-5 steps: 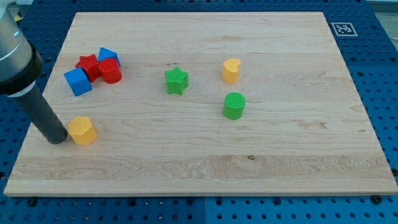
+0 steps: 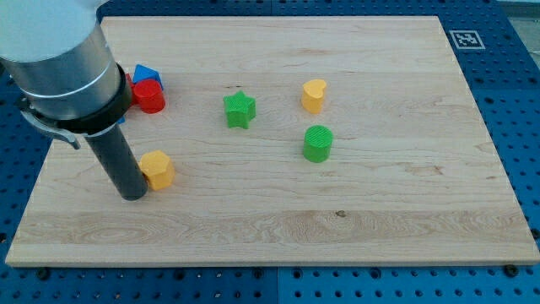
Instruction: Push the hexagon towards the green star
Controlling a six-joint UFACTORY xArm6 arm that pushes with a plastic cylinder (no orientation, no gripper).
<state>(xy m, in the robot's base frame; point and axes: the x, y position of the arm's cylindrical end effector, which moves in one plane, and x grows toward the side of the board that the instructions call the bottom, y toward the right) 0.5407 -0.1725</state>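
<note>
Shifting rightward, yellow hexagon (image 2: 157, 169), my tip (image 2: 133, 196) following

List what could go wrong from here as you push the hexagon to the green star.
1. My tip sits at the lower left of the yellow hexagon; an off-centre push could let the block slip off to one side.
2. The green star lies up and to the view's right, so pushing too far could knock it away.
3. My arm hides part of the red and blue blocks, so contact there is hard to judge.
</note>
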